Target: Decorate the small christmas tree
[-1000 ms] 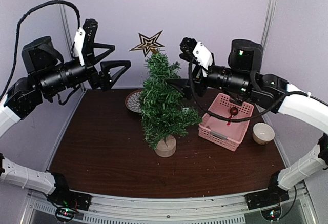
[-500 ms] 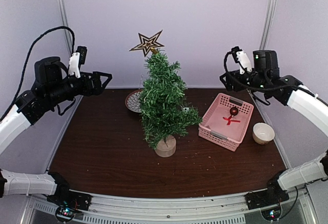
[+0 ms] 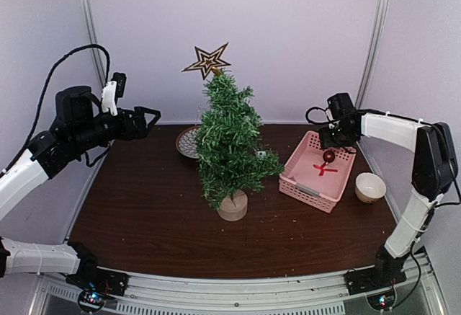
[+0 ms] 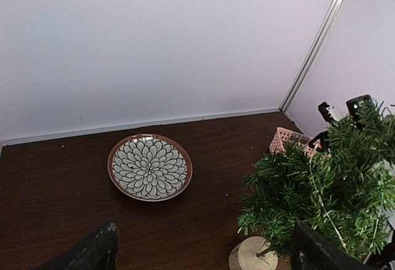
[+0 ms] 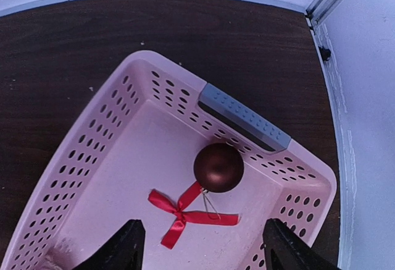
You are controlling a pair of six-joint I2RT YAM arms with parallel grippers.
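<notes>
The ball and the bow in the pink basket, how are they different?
The ball is round and dark brownish-red; the bow is flat, bright red ribbon. The ball sits by the grey handle; the bow lies nearer the middle. Both lie loose in the pink basket, close together, and neither is on the tree.
</notes>
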